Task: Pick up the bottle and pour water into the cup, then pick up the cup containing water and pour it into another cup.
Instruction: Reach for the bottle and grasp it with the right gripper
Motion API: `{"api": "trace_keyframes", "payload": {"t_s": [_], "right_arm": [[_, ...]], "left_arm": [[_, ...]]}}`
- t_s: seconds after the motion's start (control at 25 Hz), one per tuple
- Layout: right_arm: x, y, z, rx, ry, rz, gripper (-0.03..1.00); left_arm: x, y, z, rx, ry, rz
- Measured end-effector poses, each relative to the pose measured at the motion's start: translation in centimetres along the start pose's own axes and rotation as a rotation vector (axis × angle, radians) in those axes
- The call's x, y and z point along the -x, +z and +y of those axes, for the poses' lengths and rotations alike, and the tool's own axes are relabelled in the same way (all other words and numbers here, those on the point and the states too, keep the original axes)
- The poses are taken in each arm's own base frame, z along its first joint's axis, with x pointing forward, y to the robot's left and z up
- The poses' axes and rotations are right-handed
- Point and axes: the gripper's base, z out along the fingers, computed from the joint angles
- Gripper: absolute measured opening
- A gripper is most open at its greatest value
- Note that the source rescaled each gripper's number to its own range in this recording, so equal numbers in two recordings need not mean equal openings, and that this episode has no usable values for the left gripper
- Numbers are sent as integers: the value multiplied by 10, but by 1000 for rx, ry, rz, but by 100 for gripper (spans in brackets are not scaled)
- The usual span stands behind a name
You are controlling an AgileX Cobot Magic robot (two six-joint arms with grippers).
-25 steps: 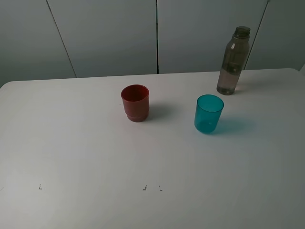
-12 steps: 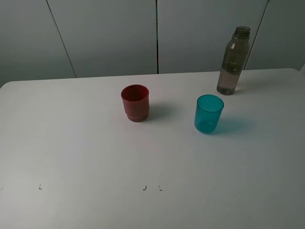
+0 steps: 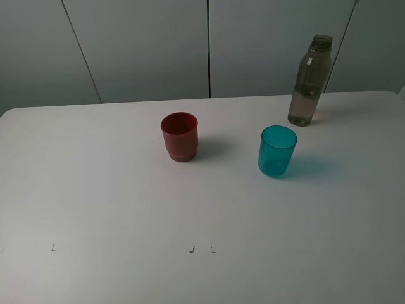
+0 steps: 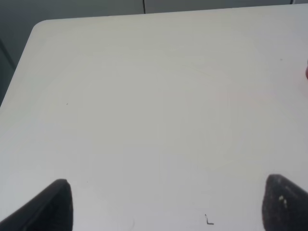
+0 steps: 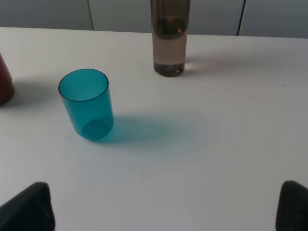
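Nothing is held yet. The bottle [image 3: 309, 82] stands upright near the far edge of the table [image 3: 126, 209], about one o'clock from the teal cup [image 3: 277, 151], close by but not touching it. The red cup [image 3: 180, 136] sits well apart, out at the teal one's ten o'clock. Both cups are upright, and the bottle is partly filled (whether its neck is capped I can't tell from here).

The right gripper [image 5: 161, 207] has its fingers spread wide with nothing between them, looking toward the teal cup and the bottle beyond it. The left gripper [image 4: 168, 204] is likewise spread wide and empty, over bare table.

The step in hand, I'd say, is fetching the bottle, and the right arm is the one placed for it. Done well, it would pass on the three o'clock side of the teal cup rather than over it, so no finger clips the rim. Take the bottle around its straight body, below the shoulder, square and level. It's tall and slim, so a nudge before the fingers close could topple it. Lift straight up before tilting.
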Motion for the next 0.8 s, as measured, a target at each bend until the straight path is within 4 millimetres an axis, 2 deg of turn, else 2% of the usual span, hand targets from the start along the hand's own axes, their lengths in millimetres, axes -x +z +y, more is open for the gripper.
{"api": "trace_keyframes", "payload": {"t_s": [0.8], "right_arm": [[0,0,0,0,0,0,100]], "left_arm": [[0,0,0,0,-7,0]]}}
